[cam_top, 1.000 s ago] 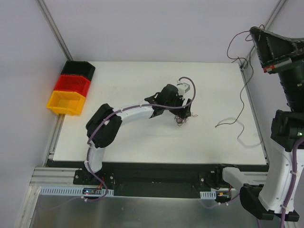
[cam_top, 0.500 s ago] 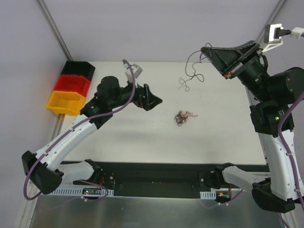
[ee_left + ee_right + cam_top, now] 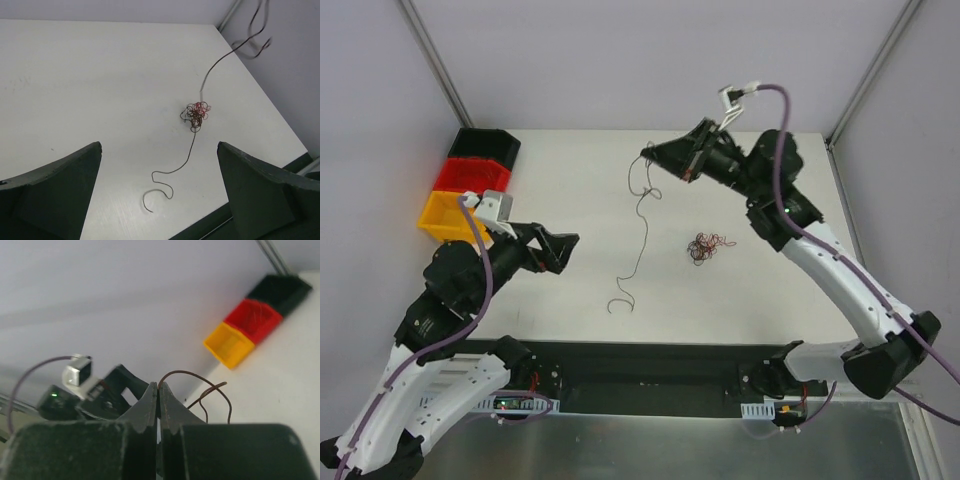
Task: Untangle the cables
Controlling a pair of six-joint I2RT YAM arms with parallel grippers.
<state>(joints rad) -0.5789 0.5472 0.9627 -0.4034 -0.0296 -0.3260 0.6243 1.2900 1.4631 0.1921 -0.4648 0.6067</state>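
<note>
The cables are a small tangle [image 3: 708, 246] of dark red, brown and black loops on the white table [image 3: 560, 170], right of centre. My right gripper [image 3: 653, 153] is raised over the back middle and shut on one long brown wire [image 3: 645, 232]. The wire hangs down and its curled end rests on the table near the front. In the right wrist view the closed fingertips [image 3: 159, 386] pinch the wire [image 3: 200, 376]. My left gripper [image 3: 567, 253] is open and empty at the left, apart from the tangle. The left wrist view shows the tangle [image 3: 196, 114] and the wire's end [image 3: 161, 192] ahead of the left gripper [image 3: 159, 146].
Stacked yellow [image 3: 455, 215], red [image 3: 470, 178] and black [image 3: 485, 147] bins stand off the table's back left corner; they also show in the right wrist view [image 3: 255, 320]. The table's front edge meets a black rail [image 3: 650, 365]. Grey walls close in the back and sides.
My left arm pulled back from the tangle to the near left with its gripper open. My right arm swung from the far right to the back middle, carrying the long wire.
</note>
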